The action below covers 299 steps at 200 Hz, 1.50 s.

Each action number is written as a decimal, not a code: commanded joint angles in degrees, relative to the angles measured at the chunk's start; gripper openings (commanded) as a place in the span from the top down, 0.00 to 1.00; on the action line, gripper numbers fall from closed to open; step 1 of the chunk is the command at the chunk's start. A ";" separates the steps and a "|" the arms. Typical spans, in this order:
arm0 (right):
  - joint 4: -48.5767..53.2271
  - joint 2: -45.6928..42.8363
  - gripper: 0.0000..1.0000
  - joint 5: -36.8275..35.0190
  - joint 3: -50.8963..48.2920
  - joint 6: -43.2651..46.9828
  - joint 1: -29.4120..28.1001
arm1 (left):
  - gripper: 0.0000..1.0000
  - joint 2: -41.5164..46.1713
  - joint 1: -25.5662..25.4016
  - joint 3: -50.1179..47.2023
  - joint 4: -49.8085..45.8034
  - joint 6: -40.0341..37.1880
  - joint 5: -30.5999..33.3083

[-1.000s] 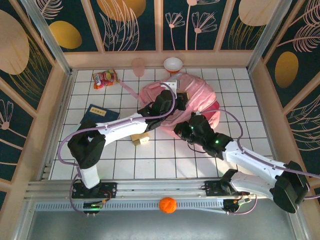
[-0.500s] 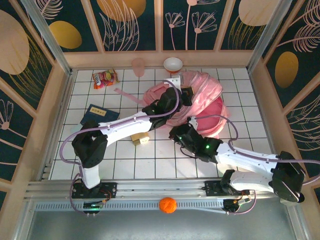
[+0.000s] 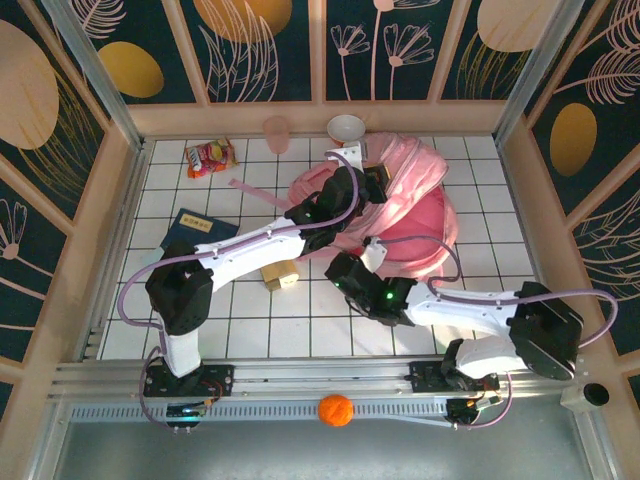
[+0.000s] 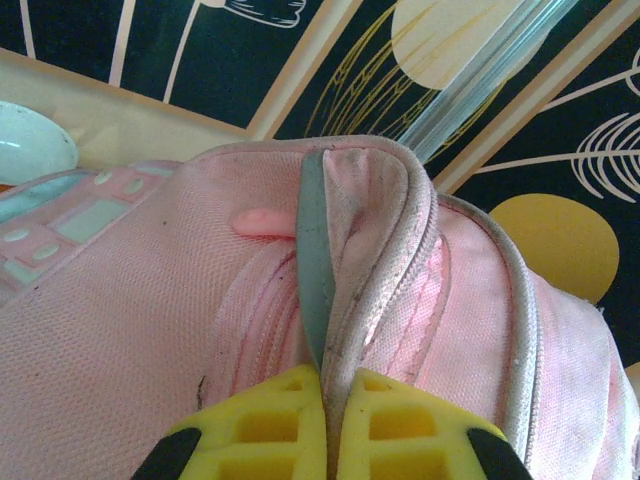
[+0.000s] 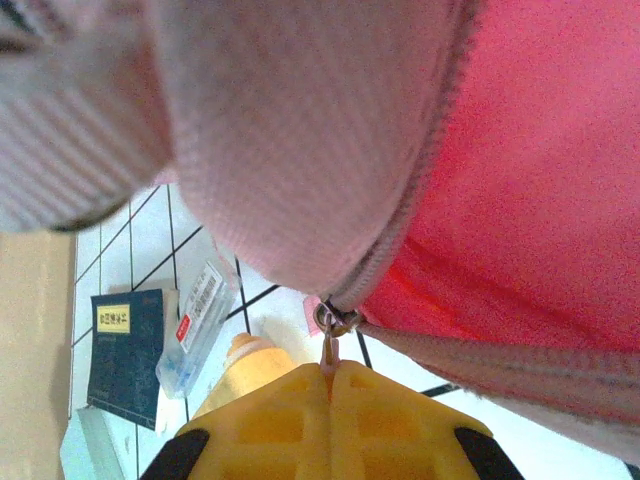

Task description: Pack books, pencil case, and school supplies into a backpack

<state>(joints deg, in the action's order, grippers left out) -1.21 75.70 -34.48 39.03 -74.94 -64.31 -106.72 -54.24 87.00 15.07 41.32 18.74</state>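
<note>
From above, the left arm (image 3: 250,248) crosses the near left part of the pink backpack (image 3: 405,190). The right arm (image 3: 470,315) covers its near edge, so both sets of jaws are hard to make out there. In the right wrist view, one tan block is half hidden behind the yellow fingers (image 5: 290,410).

On the white tiled surface (image 3: 170,195), a snack packet (image 3: 208,157) lies at the far left. A pink cup (image 3: 276,132) and a white bowl (image 3: 347,127) stand by the far wall, the bowl just beside the backpack. An orange ball (image 3: 336,410) sits on the front rail.

The books (image 3: 198,228) lie flat, well left of both jaws. The pencil case (image 5: 198,322) lies just beside them, and the school supplies (image 3: 281,276) are under the left arm.

The left wrist view shows the left jaws closed on the backpack's rim, pinching its grey-lined zip edge. The right jaws are closed on the zip pull (image 5: 328,335) at the opening's near side, with deep pink lining to the right.
</note>
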 commanded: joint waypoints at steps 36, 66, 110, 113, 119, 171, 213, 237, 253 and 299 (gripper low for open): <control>-8.52 7.78 1.00 -4.11 2.93 0.49 -0.81 | 1.00 2.76 -1.31 5.20 11.43 3.20 -0.35; -10.64 10.86 1.00 -4.37 4.30 1.85 -0.47 | 1.00 3.38 -1.48 4.89 11.19 2.84 -0.72; -9.20 8.15 0.84 0.55 2.89 5.46 -0.33 | 1.00 4.53 -1.37 2.29 11.14 -6.68 1.78; -9.12 7.64 0.80 1.04 2.51 5.76 -0.40 | 1.00 4.51 -1.32 2.14 11.00 -7.50 2.14; -9.12 6.58 0.74 1.79 1.97 6.32 -0.46 | 1.00 4.51 -1.37 1.84 10.67 -9.10 2.71; 2.12 -5.43 0.48 7.29 1.57 12.84 -0.81 | 1.00 6.64 1.05 -5.85 15.12 -17.35 -4.46; 6.48 -18.39 0.38 10.19 -0.29 21.32 -0.04 | 1.00 7.14 4.51 -7.31 14.44 -20.37 -13.06; 2.68 -27.83 0.27 15.48 -5.52 25.45 4.83 | 1.00 8.05 5.71 -8.98 15.90 -22.04 -16.95; 0.44 -33.43 0.15 19.85 -9.02 25.73 10.31 | 1.00 8.19 6.07 -9.47 15.89 -23.19 -19.51; -13.71 -39.63 0.01 33.95 -16.10 29.54 24.64 | 1.00 9.79 6.44 -10.16 15.04 -24.22 -25.15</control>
<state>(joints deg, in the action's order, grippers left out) -4.45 36.84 -9.96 25.26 -49.43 -43.99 -102.61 -47.90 76.01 20.36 19.05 -1.10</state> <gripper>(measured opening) 0.963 0.058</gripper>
